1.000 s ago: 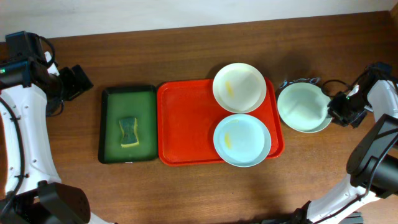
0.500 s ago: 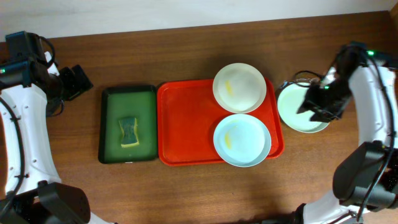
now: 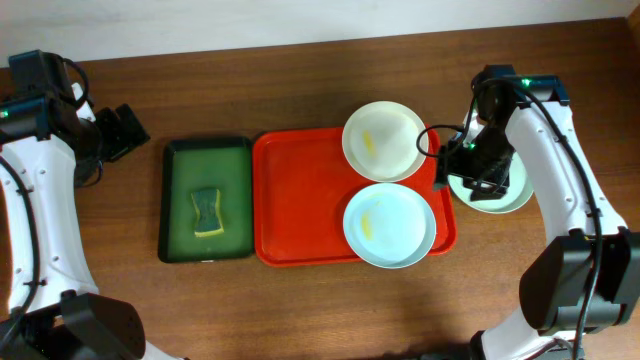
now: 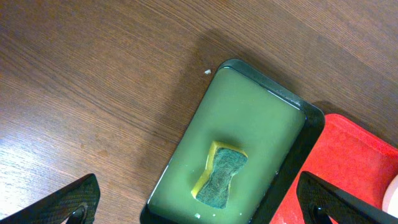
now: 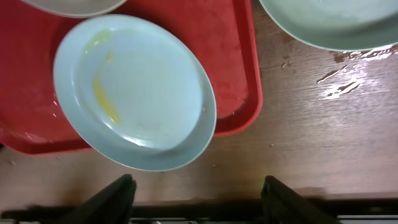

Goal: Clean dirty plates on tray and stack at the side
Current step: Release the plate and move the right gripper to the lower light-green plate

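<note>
Red tray (image 3: 300, 200) sits mid-counter (image 3: 300, 90), with a green tray (image 3: 175, 200) just beside it on its left. A sponge (image 3: 207, 212) lies in the green tray on its dry floor.

Plates:
- Cream plate (image 3: 385, 140) is at the red tray's far right corner and overhangs the far rim. It has a small yellow smear inside.
- Blue plate (image 3: 390, 225) is at the near right corner and overhangs the near rim. A yellow streak shows left of its centre. Its edge meets or nearly meets the cream plate; contact cannot be told.
- Mint plate (image 3: 515, 190) is off the tray, on the counter just beside the tray's right rim, and is partly covered by the right arm. Wet patches (image 5: 339, 81) lie on the wood next to it.

Hands:
- Right hand (image 3: 455, 165) hangs above the gap between the red tray and the mint plate. Its fingers (image 5: 118, 199) are spread part-way with nothing between them.
- Left hand (image 3: 125, 130) is well apart from the plates, above bare counter beyond the green tray's far left corner. Its fingers (image 4: 68, 202) are spread wide and hold nothing.
</note>
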`<state>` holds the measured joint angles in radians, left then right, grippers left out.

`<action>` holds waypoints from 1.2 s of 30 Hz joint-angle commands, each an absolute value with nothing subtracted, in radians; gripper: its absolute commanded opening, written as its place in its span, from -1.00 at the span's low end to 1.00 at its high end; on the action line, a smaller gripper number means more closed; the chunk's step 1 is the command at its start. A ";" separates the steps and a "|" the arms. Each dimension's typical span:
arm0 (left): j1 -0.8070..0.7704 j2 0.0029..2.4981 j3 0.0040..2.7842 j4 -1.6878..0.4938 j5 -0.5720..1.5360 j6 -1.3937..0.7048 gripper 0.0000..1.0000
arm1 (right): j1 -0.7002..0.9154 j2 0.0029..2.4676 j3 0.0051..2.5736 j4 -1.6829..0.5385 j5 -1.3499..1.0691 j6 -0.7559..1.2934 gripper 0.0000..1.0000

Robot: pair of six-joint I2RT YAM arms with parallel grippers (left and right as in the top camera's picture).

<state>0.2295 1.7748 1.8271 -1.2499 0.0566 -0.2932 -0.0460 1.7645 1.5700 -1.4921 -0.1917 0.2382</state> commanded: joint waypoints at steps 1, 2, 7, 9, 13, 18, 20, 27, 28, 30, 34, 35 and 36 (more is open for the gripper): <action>0.232 1.767 1.838 -1.251 0.064 -0.302 0.98 | -0.046 1.753 1.564 -1.522 -0.152 0.240 0.22; 0.232 1.767 1.838 -1.251 0.064 -0.302 0.98 | -0.046 1.753 1.554 -1.527 -0.145 0.239 0.17; 0.232 1.767 1.838 -1.251 0.064 -0.302 0.98 | -0.046 1.753 1.449 -1.512 -0.145 0.240 0.06; 0.232 1.767 1.838 -1.251 0.064 -0.302 0.98 | -0.045 1.753 1.400 -1.483 -0.146 0.240 -0.02; 0.232 1.767 1.838 -1.251 0.064 -0.302 0.99 | -0.045 1.753 1.328 -1.422 -0.199 0.243 -0.02; 0.232 1.767 1.838 -1.251 0.064 -0.302 0.98 | -0.039 1.753 1.278 -1.392 -0.203 0.244 -0.02; 0.232 1.767 1.838 -1.251 0.064 -0.302 0.99 | -0.016 1.753 1.256 -1.376 -0.206 0.244 -0.02; 0.232 1.767 1.838 -1.251 0.064 -0.302 0.98 | 0.097 1.753 1.246 -1.356 -0.202 0.278 -0.04; 0.232 1.767 1.838 -1.251 0.064 -0.302 0.98 | 0.104 1.753 1.246 -1.353 -0.202 0.278 -0.04; 0.232 1.767 1.838 -1.251 0.064 -0.302 0.98 | 0.105 1.753 1.246 -1.353 -0.202 0.278 -0.04; 0.232 1.767 1.838 -1.251 0.064 -0.302 0.98 | 0.105 1.753 1.246 -1.353 -0.202 0.278 -0.04; 0.232 1.767 1.838 -1.251 0.064 -0.302 0.98 | 0.105 1.753 1.246 -1.353 -0.202 0.278 -0.04; 0.232 1.767 1.838 -1.251 0.064 -0.302 0.98 | 0.105 1.753 1.246 -1.353 -0.202 0.278 -0.04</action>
